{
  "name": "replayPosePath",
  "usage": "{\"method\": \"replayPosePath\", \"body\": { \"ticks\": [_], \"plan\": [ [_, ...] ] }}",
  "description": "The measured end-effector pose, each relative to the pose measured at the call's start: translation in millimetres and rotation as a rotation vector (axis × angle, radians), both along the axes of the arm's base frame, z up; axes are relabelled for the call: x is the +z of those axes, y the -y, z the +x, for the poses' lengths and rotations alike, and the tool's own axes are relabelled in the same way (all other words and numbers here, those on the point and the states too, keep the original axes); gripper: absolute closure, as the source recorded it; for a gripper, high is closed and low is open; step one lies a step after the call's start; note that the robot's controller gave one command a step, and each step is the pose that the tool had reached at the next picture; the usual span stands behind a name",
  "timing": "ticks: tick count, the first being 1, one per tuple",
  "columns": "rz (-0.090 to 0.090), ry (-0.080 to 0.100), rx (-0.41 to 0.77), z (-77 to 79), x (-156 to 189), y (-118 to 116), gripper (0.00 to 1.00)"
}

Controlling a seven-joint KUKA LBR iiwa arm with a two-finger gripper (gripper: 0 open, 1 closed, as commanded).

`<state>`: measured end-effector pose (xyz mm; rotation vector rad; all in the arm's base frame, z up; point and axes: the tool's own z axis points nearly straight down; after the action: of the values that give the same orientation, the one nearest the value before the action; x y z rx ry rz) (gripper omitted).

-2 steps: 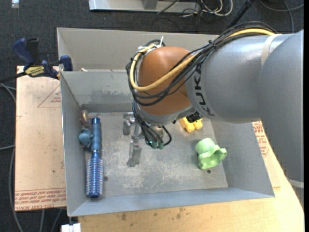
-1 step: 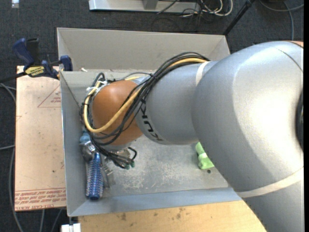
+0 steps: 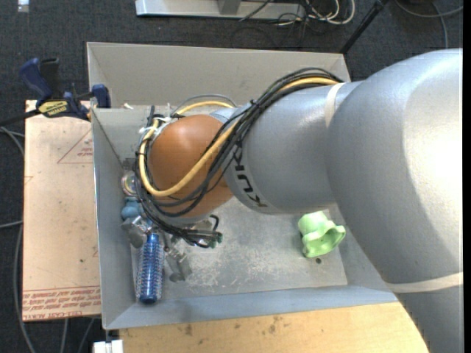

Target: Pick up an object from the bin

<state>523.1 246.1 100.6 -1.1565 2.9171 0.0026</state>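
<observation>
bin point(image 3: 221, 285) of grey metal, with a big grey arm point(image 3: 353, 160) in it from the right. orange cover point(image 3: 184, 164) on the wrist, black and yellow cables point(image 3: 221, 134) looped over it (all part of the robot, not toys to grab). gripper point(image 3: 168, 248) down low at the left side of the bin, just under that cover. cannot tell if open or shut, or if holding anything, hidden mostly by the cover and cables.

just beside the gripper, on the side of the left wall: blue bumpy tube point(image 3: 150, 267), like a hair roller, flat on the floor, along the left wall and near the front corner. looks like touching or almost touching the gripper, but hard to say which. small blue bit point(image 3: 129, 210) higher up by the left wall, too hidden to name. far off on the right side of the floor: green plastic thing point(image 3: 320, 234), lumpy, all alone, well apart from the gripper.

step in hand, as a guess: down in the bin, at the grab part, nothing lifted yet. next move, most likely: close on the blue bumpy tube across its thin side, then go straight up. careful with a round tube: may roll or slip away against the wall.
</observation>
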Motion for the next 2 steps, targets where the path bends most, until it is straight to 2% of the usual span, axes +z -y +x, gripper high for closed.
{"method": "replayPosePath", "body": {
  "ticks": [1,2],
  "plan": [
    [0.000,0.000,0.380,-2.8,-1,5,0.00],
    [-0.008,-0.002,0.499,2.1,-30,2,0.00]
  ]
}}
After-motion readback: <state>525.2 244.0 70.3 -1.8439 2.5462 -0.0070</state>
